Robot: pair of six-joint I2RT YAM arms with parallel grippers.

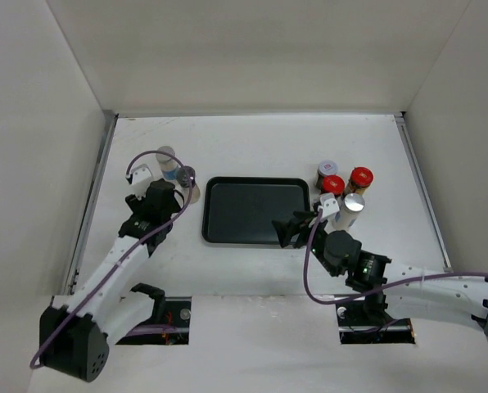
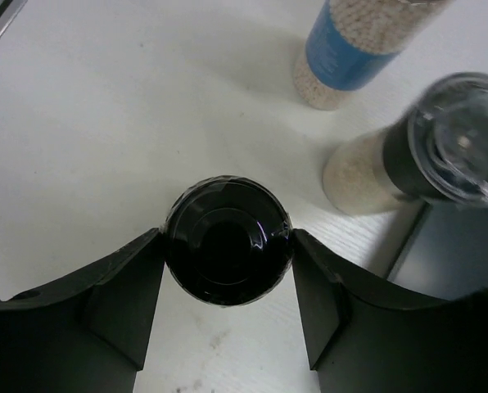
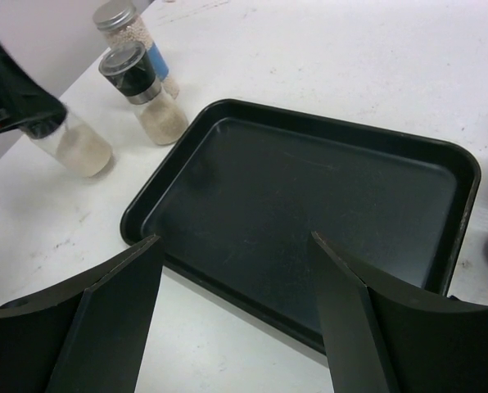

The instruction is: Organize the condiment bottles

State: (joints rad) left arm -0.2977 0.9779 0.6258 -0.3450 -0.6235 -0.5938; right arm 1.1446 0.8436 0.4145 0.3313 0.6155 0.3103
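Your left gripper is clamped on the pale bottle with a black faceted cap, one finger pressed to each side of the cap. The bottle is at the left of the overhead frame, just beside the flat black rectangular tray. Your right gripper hangs spread and empty over the tray's lower right edge.

The hold is on the cap alone, high up, so a fast swing may tip the bottle or let it slip. The clear-topped grinder with a black collar stands close at the right of the left wrist frame. A sideways move would likely knock it into the blue-labelled jar of pale grains. If you carry the bottle low, its base may catch the tray rim.

From the left wrist the cap hides the bottle's body, so you cannot tell whether it rests on the white table. The blue-labelled jar is cut off at the top edge. The two brown jars with red lids, right of the tray, show only overhead.
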